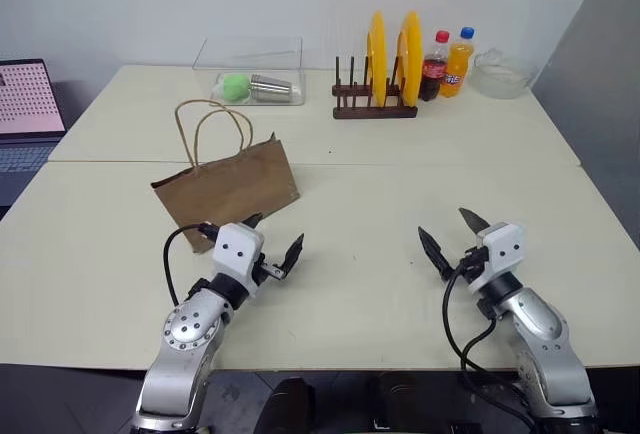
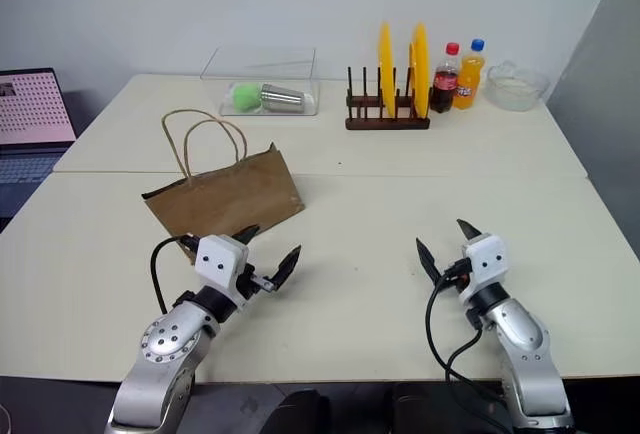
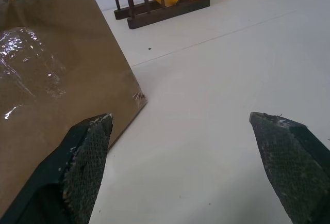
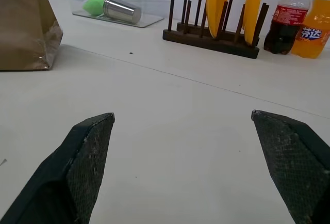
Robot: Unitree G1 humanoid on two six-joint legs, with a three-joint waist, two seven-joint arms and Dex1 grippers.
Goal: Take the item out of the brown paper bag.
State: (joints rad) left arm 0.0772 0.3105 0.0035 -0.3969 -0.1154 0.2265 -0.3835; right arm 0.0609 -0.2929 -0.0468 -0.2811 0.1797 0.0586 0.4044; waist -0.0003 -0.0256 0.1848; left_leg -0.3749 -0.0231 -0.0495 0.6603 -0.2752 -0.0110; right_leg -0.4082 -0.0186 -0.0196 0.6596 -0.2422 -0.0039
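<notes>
**Both hands spread wide, paper bag standing upright on the desk**

Pale cream desk (image 1: 400,254) runs across the whole frame under a white wall, with a seam crossing it at mid-height. Left of centre stands the brown paper bag (image 1: 232,189), creased and upright, its two twisted-paper handles (image 1: 210,124) arching up toward the upper left. What is inside the bag cannot be seen.

At lower left, the left hand (image 1: 272,239) hovers just beside the bag's near edge, its two black fingers spread wide apart and holding nothing; from the wrist camera one fingertip (image 3: 90,146) overlaps the bag's brown face. At lower right, the right hand (image 1: 452,234) sits over bare desk, well apart from the bag, its fingers equally wide and empty.

Along the top of the frame stand a clear plastic box (image 1: 250,69) holding a green ball (image 1: 235,87) and a steel cup (image 1: 272,88) on its side, then a dark wooden rack (image 1: 372,104) with two yellow plates (image 1: 392,49), a cola bottle (image 1: 434,66), an orange soda bottle (image 1: 458,62) and a glass bowl (image 1: 502,74). A laptop (image 1: 25,119) shows at the left edge.
</notes>
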